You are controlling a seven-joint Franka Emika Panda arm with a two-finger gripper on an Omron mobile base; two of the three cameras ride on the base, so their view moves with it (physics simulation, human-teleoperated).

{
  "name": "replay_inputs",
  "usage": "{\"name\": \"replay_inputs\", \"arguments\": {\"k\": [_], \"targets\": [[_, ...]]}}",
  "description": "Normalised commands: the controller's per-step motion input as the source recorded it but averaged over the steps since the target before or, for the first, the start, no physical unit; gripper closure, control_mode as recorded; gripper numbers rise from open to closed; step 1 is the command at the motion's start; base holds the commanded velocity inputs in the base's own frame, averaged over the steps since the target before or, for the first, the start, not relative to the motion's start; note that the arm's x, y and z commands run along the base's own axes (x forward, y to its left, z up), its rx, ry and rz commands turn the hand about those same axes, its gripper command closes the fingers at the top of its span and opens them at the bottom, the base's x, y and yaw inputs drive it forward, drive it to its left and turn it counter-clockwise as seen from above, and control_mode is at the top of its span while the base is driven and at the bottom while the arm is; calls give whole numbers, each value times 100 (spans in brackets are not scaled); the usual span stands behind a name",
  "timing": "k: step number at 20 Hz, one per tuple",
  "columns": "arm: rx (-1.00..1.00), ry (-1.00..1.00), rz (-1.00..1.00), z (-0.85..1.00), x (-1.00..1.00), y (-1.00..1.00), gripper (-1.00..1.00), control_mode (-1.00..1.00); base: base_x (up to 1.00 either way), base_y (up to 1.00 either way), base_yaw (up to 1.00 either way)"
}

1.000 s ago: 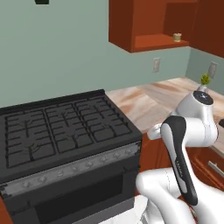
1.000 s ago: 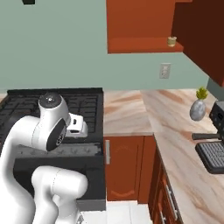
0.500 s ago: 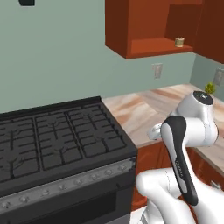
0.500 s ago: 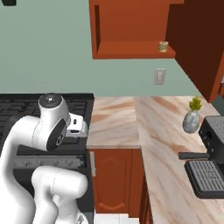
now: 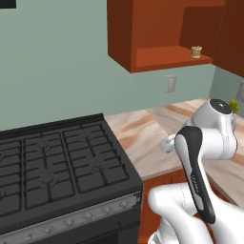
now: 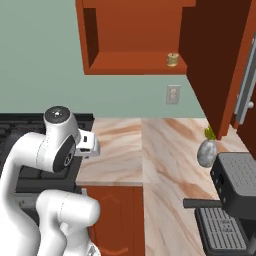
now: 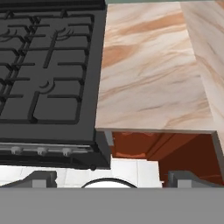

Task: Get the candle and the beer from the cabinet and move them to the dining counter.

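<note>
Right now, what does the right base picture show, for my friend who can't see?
A tiny tan candle sits on the shelf of an open reddish-brown cabinet, above a marble counter. The white robot arm stands lower left; a coffee machine sits right.

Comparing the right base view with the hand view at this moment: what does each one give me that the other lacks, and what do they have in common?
Right base view alone: the open cabinet with the candle on its shelf, a wall outlet, a potted plant and a dark coffee machine at the right.

Hand view alone: the stove's front knobs, the white floor tiles and the two finger tips at the bottom, set wide apart.

Shared: the black gas stove and the marble-veined counter beside it.
</note>
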Motion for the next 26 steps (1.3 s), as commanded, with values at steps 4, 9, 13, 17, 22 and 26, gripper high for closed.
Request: {"name": "replay_inputs", "arguments": {"k": [4,9,13,17,22,26], "targets": [[0,0,0,0,0,0,-100,100,48,-28,0],[0,0,0,0,0,0,-100,100,35,-6,0],[0,0,0,0,0,0,-100,100,24,0,0],[0,0,0,0,0,0,-100,100,0,0,0],[0,0,0,0,0,0,-100,100,0,0,0],[0,0,0,0,0,0,-100,100,0,0,0]]}}
